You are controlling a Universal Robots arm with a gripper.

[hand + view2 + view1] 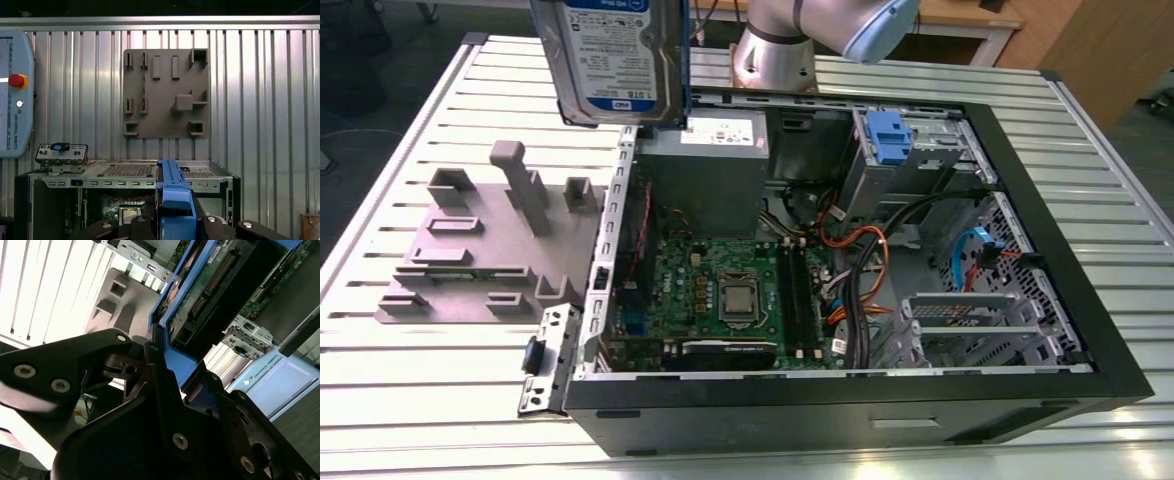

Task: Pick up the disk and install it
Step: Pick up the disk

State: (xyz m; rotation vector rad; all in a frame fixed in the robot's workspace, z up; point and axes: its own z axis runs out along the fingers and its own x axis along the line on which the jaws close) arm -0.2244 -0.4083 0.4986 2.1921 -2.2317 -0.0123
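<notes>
Holds disk (616, 60) clamped in gripper (175, 221) by blue carrier | long axis upright | hangs above computer case (1074, 250), over power supply (707, 165) corner, well apart from blue bracket (887, 135)

Gripper (176, 374) is viewed from close behind: black body, screw heads visible. Its fingers (155, 365) are clamped against the blue carrier edge of the disk (210, 287). The disk is held upright, with its green circuit board and connector row exposed. Beyond it, a grey fixture plate (125, 297) with raised blocks is seen lying on the slatted metal table (50, 285). A pale blue pendant (272, 382) is noted just beside a small metal port panel (245, 335).
</notes>
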